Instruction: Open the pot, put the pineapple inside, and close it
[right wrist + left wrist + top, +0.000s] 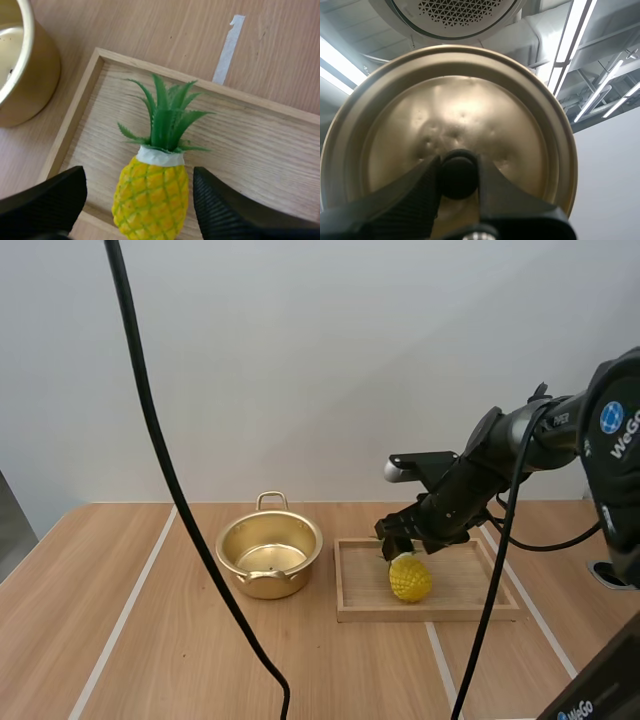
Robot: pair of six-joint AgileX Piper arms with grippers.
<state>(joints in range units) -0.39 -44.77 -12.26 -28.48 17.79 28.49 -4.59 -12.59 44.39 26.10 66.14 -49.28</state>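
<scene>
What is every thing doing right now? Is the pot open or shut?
pot: open, empty, on the table.
lid: off the pot, held in the air.
pineapple: in the tray, not gripped.
tray: on the table, holding the pineapple.
left gripper: shut on the lid.
right gripper: open, straddling the pineapple.

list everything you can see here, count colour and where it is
pot: 1, gold, open, on the table beside the tray
lid: 1, gold, held off the pot
pineapple: 1, yellow with green leaves, lying in the tray
wooden tray: 1, light wood, on the table
table: 1, wood with white lines
left gripper: 1, black, shut on the lid
right gripper: 1, black, open, one finger on each side of the pineapple
</scene>
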